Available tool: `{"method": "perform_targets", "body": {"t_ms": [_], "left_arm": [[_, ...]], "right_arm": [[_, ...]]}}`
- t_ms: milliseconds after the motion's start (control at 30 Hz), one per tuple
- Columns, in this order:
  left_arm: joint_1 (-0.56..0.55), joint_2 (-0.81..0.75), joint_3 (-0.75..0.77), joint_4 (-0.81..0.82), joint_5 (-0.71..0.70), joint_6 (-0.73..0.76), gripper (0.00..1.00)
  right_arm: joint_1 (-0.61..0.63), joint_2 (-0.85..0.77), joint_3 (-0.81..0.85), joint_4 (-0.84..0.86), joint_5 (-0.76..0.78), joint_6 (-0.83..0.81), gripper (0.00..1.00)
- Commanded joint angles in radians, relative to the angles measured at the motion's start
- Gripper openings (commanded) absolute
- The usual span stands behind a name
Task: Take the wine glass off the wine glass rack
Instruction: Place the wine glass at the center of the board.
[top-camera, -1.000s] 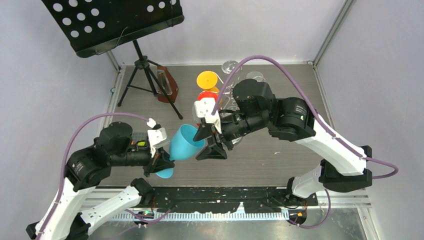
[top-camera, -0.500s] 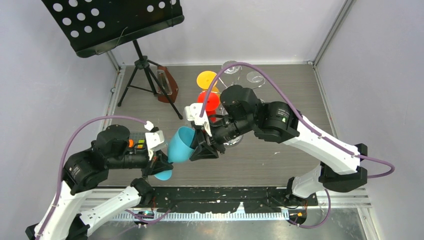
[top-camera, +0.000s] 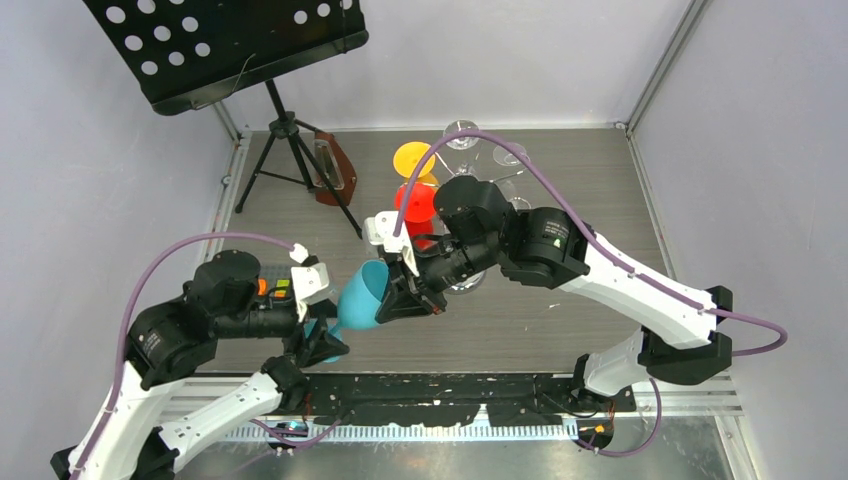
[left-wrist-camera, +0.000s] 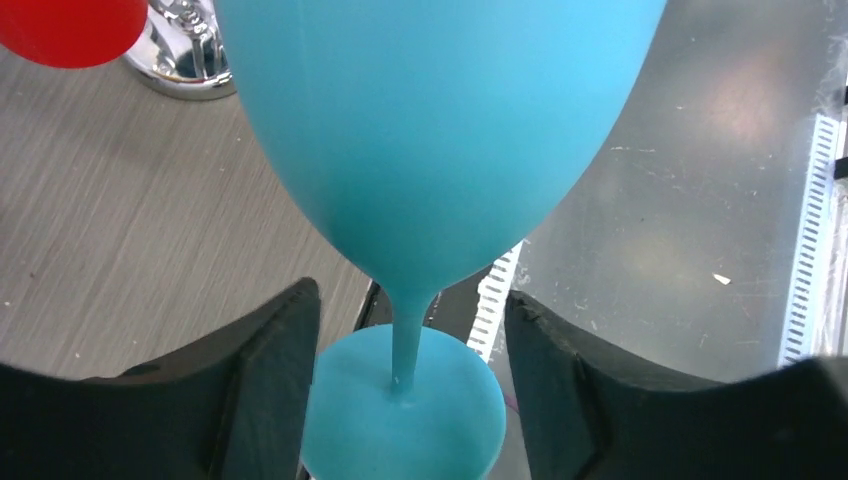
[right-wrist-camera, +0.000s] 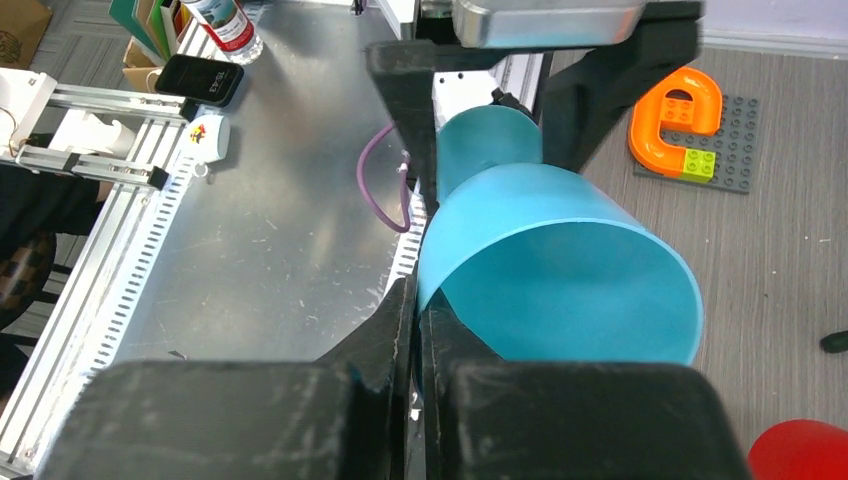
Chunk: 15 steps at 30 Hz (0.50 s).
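A turquoise wine glass (top-camera: 360, 297) hangs tilted in the air between my two arms, off the wine glass rack (top-camera: 463, 285). My right gripper (top-camera: 405, 296) is shut on the rim of its bowl (right-wrist-camera: 560, 270), one finger inside and one outside. My left gripper (top-camera: 325, 342) stands open around the stem and foot (left-wrist-camera: 405, 405), both fingers clear of them. The rack's chrome base (left-wrist-camera: 185, 60) shows behind the bowl, and the right arm hides most of the rack from above.
On the rack side are a red glass (top-camera: 415, 203), a yellow glass (top-camera: 413, 160) and two clear glasses (top-camera: 461, 133). A black music stand (top-camera: 230, 45) on a tripod fills the back left. A grey brick plate (right-wrist-camera: 690, 125) lies under the left arm.
My right gripper moved left and closed on the glass rim. My left gripper, shut on the stem before, has opened. The glass shifted slightly left and down.
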Motion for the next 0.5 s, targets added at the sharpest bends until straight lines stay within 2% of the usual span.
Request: {"method": "perform_targets", "body": {"t_ms": [0, 200, 467], "left_arm": [[0.0, -0.008, -0.003, 0.037, -0.001, -0.01, 0.72], [0.0, -0.001, -0.001, 0.046, -0.036, -0.017, 0.99], [0.0, 0.028, 0.017, 0.043, -0.084, -0.02, 1.0]], "right_arm": [[0.0, -0.051, -0.014, 0.051, 0.01, 0.004, 0.06], [0.0, -0.089, -0.044, -0.027, 0.068, -0.015, 0.06], [-0.001, -0.216, -0.207, -0.144, 0.143, 0.003, 0.06]]}}
